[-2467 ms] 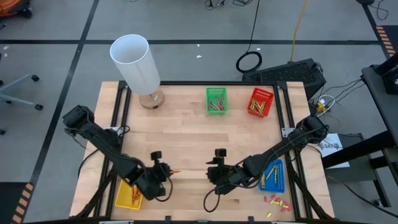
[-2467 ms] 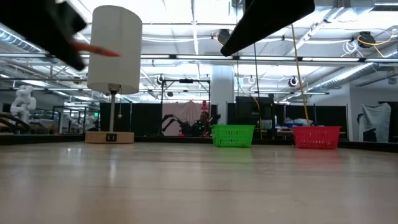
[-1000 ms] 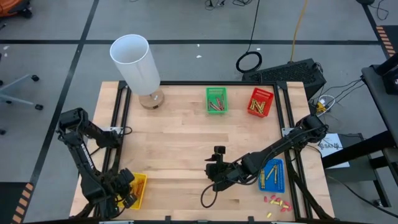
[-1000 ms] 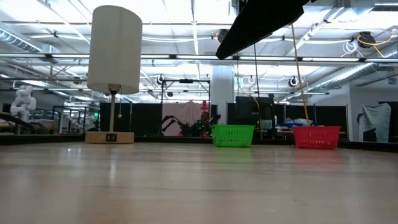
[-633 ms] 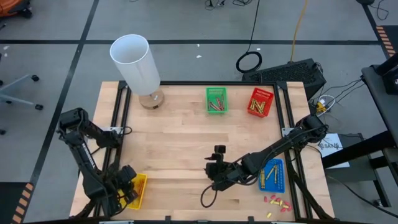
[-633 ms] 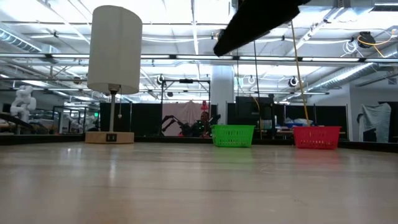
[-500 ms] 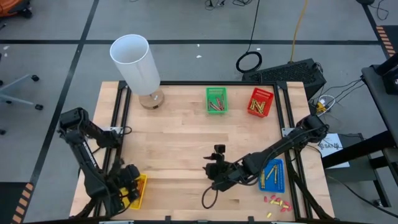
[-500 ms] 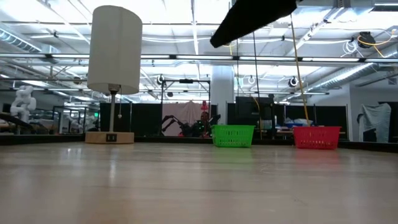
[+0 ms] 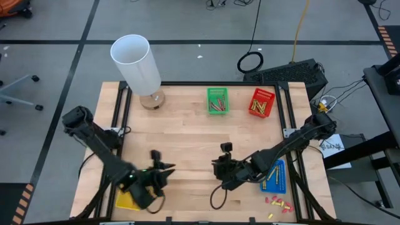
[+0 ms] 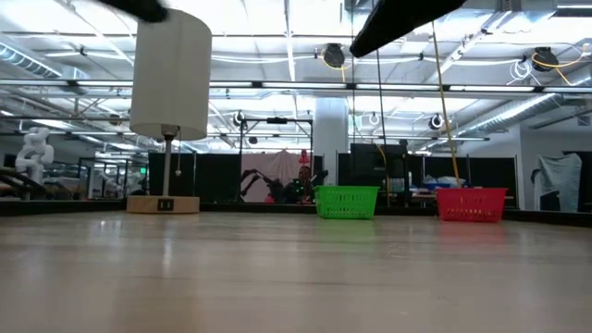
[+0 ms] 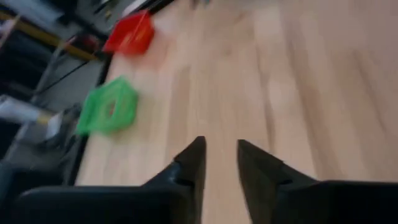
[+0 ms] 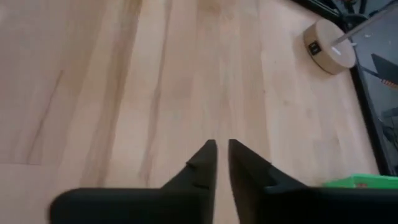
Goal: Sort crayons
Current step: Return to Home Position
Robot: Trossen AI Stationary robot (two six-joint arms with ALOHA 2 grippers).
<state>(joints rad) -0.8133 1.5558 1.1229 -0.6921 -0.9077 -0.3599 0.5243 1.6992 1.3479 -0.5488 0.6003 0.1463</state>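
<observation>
Crayons lie in the four small baskets: green (image 9: pixel 217 100) and red (image 9: pixel 262 103) at the far edge, blue (image 9: pixel 273 175) at the near right, yellow (image 9: pixel 127 199) at the near left. My left gripper (image 9: pixel 165 169) hovers above bare wood just right of the yellow basket; in the left wrist view it (image 11: pixel 219 149) is open by a narrow gap with nothing in it. My right gripper (image 9: pixel 216 168) hangs over the table's middle, left of the blue basket; its fingers (image 12: pixel 222 149) stand almost together, with nothing between them.
A white lamp (image 9: pixel 138 62) stands at the far left on a round base (image 9: pixel 152 99). Tiny red and yellow stubby bits (image 9: pixel 275 201) lie near the front right corner. Bare wood (image 9: pixel 187 134) spreads across the middle between the baskets.
My left gripper has swung from over the yellow basket at the near left corner toward the table's middle and now hangs beside that basket. My right gripper has shifted a little toward the table's right edge.
</observation>
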